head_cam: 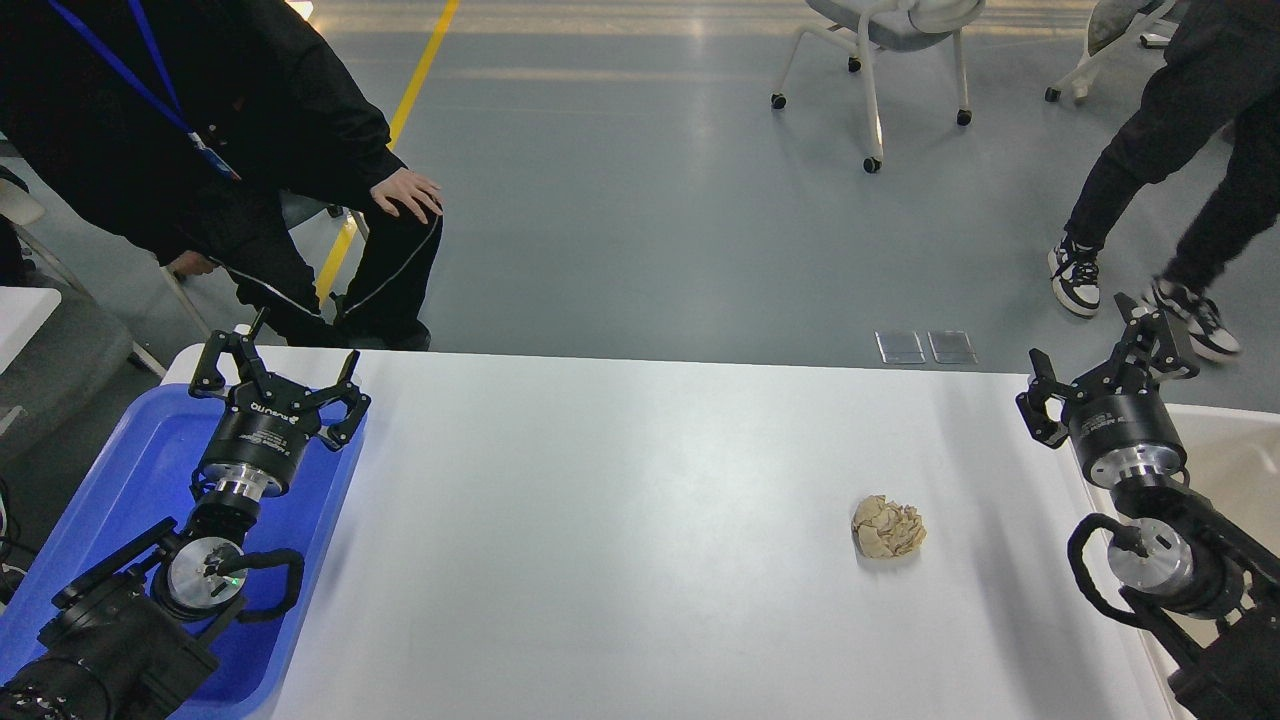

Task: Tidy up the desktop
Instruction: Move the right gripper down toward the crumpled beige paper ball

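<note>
The desktop [620,520] is a wide white tabletop with rounded corners. A crumpled beige paper ball [887,528] lies on it, right of centre. My left gripper [278,366] is open and empty, held above the blue tray's far right corner. My right gripper [1105,362] is open and empty, at the table's right edge, well to the right of and beyond the paper ball.
A blue plastic tray [120,470] sits at the left under my left arm. A beige bin [1235,460] stands off the right edge. A seated person [250,150] is beyond the far left corner. Another person [1170,160] walks at the far right near a chair [880,40].
</note>
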